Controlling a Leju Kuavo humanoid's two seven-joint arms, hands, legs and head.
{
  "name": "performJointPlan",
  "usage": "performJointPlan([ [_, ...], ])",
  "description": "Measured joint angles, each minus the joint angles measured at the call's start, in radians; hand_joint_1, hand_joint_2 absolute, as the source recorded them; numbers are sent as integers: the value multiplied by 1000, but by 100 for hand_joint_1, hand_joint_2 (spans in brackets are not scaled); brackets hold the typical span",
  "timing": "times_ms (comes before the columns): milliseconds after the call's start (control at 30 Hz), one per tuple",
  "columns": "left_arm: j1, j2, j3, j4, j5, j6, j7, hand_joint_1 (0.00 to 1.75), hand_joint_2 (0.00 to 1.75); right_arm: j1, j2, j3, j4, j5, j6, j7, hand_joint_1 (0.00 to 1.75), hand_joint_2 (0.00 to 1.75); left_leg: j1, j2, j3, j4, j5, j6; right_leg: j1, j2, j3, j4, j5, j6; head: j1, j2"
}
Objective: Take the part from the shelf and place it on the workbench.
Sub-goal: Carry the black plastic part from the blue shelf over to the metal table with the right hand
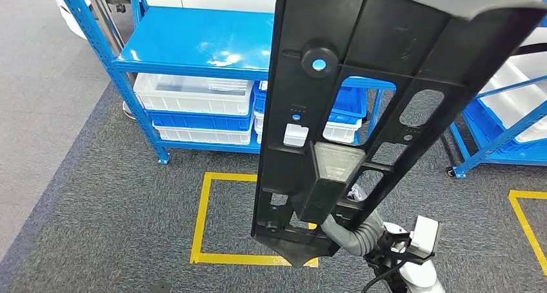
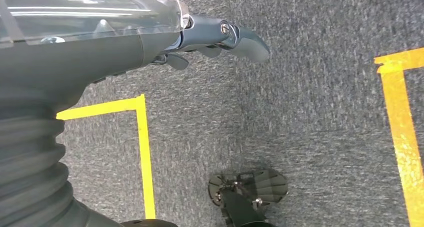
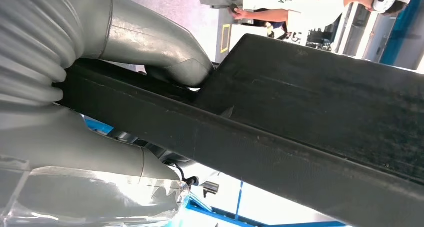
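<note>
The right hand [image 3: 100,112] is clamped on the long black plastic part [image 1: 361,99], thumb over one face and the rest of the hand under the other, the grip sitting near the part's lower, pointed end. From there the part rises up and away from the hand, well off the floor, its far end spreading wide close before the head camera. Beyond that far end stands the blue shelf [image 1: 200,41], its top board bare where it shows, with white and blue bins [image 1: 193,99] on the level beneath. So the pick looks done and the carry is the step in hand. The left hand [image 2: 220,37] hangs over grey carpet with yellow floor tape [image 2: 142,152] below it, holding nothing; whether its fingers are spread or curled I cannot tell. A person [image 3: 300,2] stands beyond the part in the right wrist view. The next move likely calls for turning away from the shelf to find the table, keeping the grip firm, since the part's long overhang could lever it loose or clip the shelf posts.
</note>
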Motion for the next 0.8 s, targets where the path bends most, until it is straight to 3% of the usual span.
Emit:
performJointPlan([
  [67,-3,-1,0,0,1,1,-1,0,175,-8,0,0,1,-1,0,0,173,175,-3,1,-4,1,3,-8,6,0,46,-97,26,-12,0,0],
  [167,-6,-3,0,0,2,2,-1,0,175,-17,0,1,4,-5,1,0,173,175,-3,3,-10,0,8,-24,7,0,47,-119,30,-23,0,0],
  [233,-8,-4,0,0,2,3,0,0,175,-23,0,1,6,-7,2,1,173,175,-2,3,-24,31,-18,-34,2,0,48,-131,40,-33,0,0],
  [333,-9,-4,0,0,4,6,2,0,175,-28,1,3,12,-10,6,2,173,175,0,2,-96,210,-115,-44,1,5,44,-134,47,-40,0,0],
  [367,-9,-3,0,0,5,7,3,0,175,-28,1,4,15,-10,8,2,173,175,1,2,-117,263,-133,-47,1,9,42,-132,47,-40,0,0],
  [400,-8,-3,1,0,6,7,4,0,175,-28,2,5,18,-10,11,2,173,175,2,2,-123,283,-132,-49,1,14,41,-129,47,-40,0,0],
  [433,-8,-3,1,0,6,7,4,0,175,-29,2,7,21,-10,13,2,173,175,4,1,-109,261,-111,-50,0,22,40,-126,47,-39,0,0],
  [467,-8,-2,1,0,6,8,4,0,175,-31,2,9,23,-10,15,2,173,175,6,-3,-78,203,-78,-50,0,30,39,-122,45,-38,0,0],
  [533,-8,-2,2,0,7,8,4,0,175,-37,3,12,27,-11,16,3,173,175,12,-35,-13,72,-30,-48,0,48,33,-111,42,-30,0,0],
  [567,-8,-2,2,0,7,9,4,0,175,-42,5,13,28,-11,16,3,173,175,13,-49,5,33,-22,-46,0,57,27,-105,42,-24,0,0],
  [600,-8,-2,2,0,7,9,4,0,175,-46,6,14,30,-11,16,4,173,175,13,-58,10,19,-25,-42,0,65,19,-101,44,-18,0,0],
  [667,-9,-2,3,0,7,9,4,0,175,-50,7,15,32,-12,16,6,173,175,12,-46,7,15,-22,-30,-2,79,9,-102,49,-5,0,0],
  [733,-11,-2,3,0,7,10,4,0,175,-52,7,15,34,-13,16,9,173,175,13,-28,7,9,-15,-17,-4,62,-5,-78,33,6,0,0],
  [800,-10,-2,3,0,6,10,4,0,175,-54,7,16,34,-13,14,12,173,175,13,-9,7,5,-13,-9,-5,28,-52,22,-22,14,0,0],
])
